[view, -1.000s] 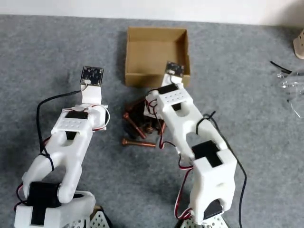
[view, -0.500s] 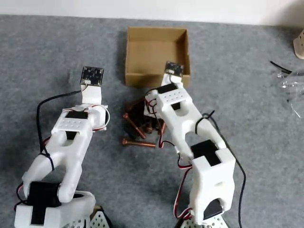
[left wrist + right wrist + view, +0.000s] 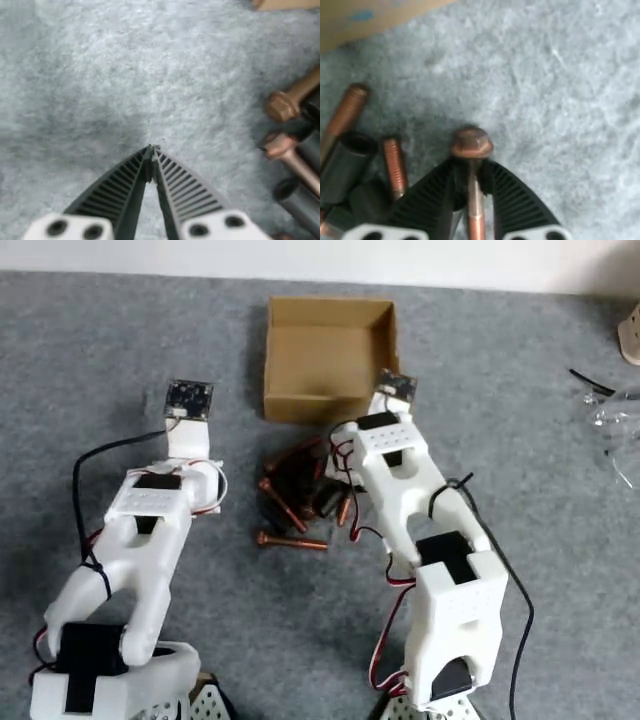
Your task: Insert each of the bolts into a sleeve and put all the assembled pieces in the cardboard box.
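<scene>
clamping bolt (image 3: 472,143) in right gripper (image 3: 471,167)

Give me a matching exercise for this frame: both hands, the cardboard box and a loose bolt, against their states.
1. left hand
2. right hand
3. cardboard box
4. loose bolt

A. copper-coloured, lying flat
B. shut on a bolt
C. shut, holding nothing
D. brown, open at the top

Pairs: 1-C, 2-B, 3-D, 4-A
</scene>
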Tool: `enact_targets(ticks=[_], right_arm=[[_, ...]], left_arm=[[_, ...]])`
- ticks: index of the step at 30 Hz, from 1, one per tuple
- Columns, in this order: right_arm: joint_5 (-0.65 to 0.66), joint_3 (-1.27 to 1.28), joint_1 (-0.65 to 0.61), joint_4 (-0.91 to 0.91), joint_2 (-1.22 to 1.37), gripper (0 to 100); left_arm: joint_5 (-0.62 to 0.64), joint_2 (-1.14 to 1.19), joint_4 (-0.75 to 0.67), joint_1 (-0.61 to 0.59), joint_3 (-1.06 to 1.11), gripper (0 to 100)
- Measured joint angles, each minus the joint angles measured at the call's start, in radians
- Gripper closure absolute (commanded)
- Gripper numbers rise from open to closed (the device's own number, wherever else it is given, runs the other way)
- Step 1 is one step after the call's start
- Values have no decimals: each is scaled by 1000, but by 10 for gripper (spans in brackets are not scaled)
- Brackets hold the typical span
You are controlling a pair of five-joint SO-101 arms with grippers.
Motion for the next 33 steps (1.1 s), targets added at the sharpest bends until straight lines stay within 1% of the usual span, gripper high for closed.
enact_targets(ticks=[5, 9, 14, 17, 33], right_arm=[[0, -37, 2, 80, -2, 993], [0, -40, 26, 141, -43, 993], [71, -40, 75, 157, -121, 993], [86, -40, 86, 173, -138, 993], [103, -40, 84, 178, -141, 993]], left_arm=[[0, 0, 0, -5, 0, 993], [0, 0, 0, -5, 0, 993], [0, 0, 0, -5, 0, 993], [0, 0, 0, -5, 0, 993], [0, 0, 0, -5, 0, 993]])
